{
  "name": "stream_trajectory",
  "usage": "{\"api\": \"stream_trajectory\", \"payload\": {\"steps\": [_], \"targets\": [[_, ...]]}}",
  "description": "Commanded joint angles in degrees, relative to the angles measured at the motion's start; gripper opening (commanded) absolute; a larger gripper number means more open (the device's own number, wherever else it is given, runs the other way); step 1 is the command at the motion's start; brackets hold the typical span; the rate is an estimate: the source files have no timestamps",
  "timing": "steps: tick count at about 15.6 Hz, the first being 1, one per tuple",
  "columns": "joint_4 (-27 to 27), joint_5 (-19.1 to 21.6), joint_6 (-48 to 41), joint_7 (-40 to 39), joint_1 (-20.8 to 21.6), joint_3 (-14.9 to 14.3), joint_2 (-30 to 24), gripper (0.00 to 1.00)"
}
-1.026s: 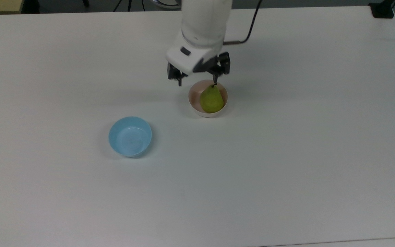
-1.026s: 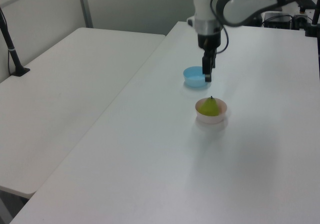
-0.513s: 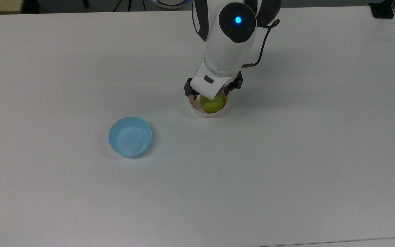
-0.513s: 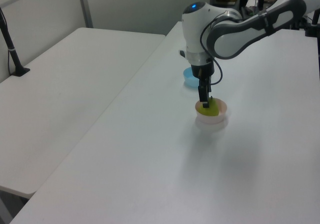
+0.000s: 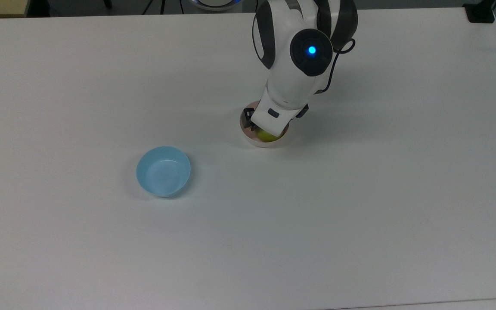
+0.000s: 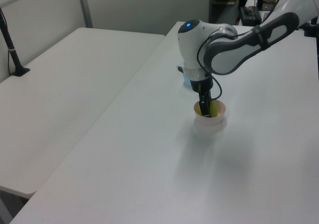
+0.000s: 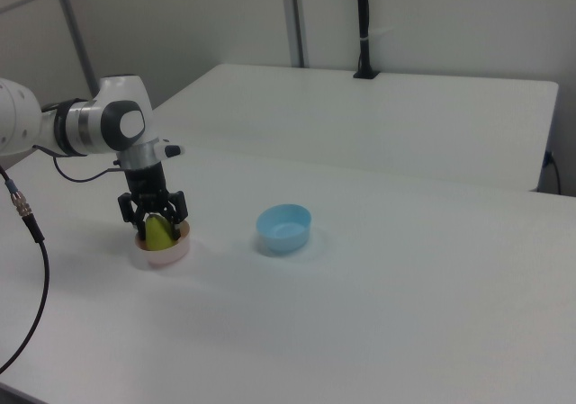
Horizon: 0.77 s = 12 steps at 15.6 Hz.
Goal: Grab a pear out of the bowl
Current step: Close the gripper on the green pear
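Note:
The pale pink bowl stands on the white table, a little right of centre in the top view. The yellow-green pear sits inside it, narrow end up. My gripper is lowered into the bowl, open, with one finger on each side of the pear. In the top view the white hand covers most of the pear. In the left view a dark finger stands in front of the pear inside the bowl.
A light blue bowl with nothing in it stands on the table toward the top view's lower left of the pink bowl; it also appears as the blue bowl. A second white table adjoins this one.
The arm has come forward and down over the bowl. The gripper, above and behind the bowl a second ago, now reaches into it around the pear.

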Motion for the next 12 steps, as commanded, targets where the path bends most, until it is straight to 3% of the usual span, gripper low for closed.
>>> {"api": "stream_trajectory", "payload": {"steps": [1, 3, 8, 12], "targets": [[-0.5, -0.5, 1.8, -3.6, 0.6, -0.4, 0.0, 0.45], [-0.4, -0.2, 1.7, -3.6, 0.5, -0.4, -0.1, 0.32], [-0.4, 0.1, -1.1, -3.7, -0.2, -0.4, -5.0, 0.32], [-0.5, 1.9, -8.9, -9.0, -4.1, -0.4, -11.5, 0.32]]}}
